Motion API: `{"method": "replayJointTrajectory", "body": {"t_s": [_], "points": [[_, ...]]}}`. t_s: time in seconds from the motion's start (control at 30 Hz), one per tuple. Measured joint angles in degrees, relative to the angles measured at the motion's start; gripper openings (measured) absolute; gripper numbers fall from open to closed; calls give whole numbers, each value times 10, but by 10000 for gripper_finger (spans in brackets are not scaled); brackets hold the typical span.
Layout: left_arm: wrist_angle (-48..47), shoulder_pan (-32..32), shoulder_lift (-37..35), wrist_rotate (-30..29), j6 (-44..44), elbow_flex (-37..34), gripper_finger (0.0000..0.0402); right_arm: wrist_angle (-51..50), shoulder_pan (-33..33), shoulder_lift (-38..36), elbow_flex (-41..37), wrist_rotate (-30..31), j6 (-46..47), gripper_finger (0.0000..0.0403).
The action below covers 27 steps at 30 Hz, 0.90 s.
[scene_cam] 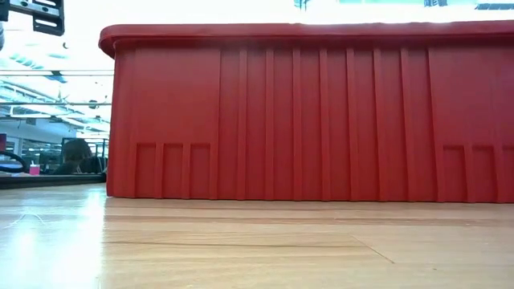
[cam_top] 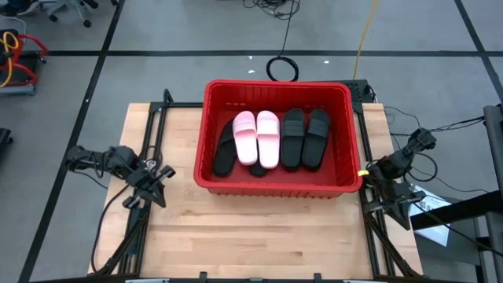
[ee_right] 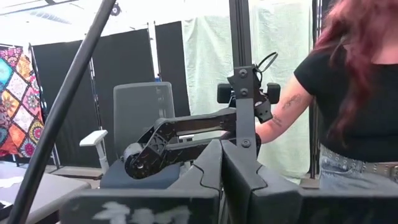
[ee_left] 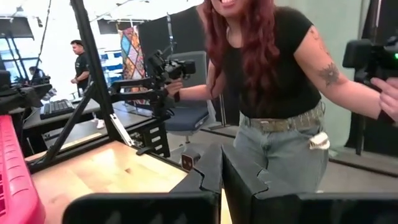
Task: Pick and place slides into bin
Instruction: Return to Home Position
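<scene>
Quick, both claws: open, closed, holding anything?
Left claw: closed, empty, left of the bin.
Right claw: closed, empty, right of the bin.
</scene>
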Motion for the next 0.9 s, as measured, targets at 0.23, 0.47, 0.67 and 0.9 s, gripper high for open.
{"method": "replayJointTrajectory", "body": {"t_s": [0.23, 0.47, 0.67, 0.9], "points": [[-20, -27, 0, 0, 19, 0, 7, 1, 0, 0, 0, 0, -1, 0], [22, -55, 0, -1, 38, -47, 14, 2, 0, 0, -1, 0, -2, 0], [97, -66, 2, -3, 14, -95, 3, 3, 0, 0, -1, -1, -3, 0], [96, -74, 4, -2, 8, -95, 20, 2, 0, 0, -1, -1, -2, 0]]}}
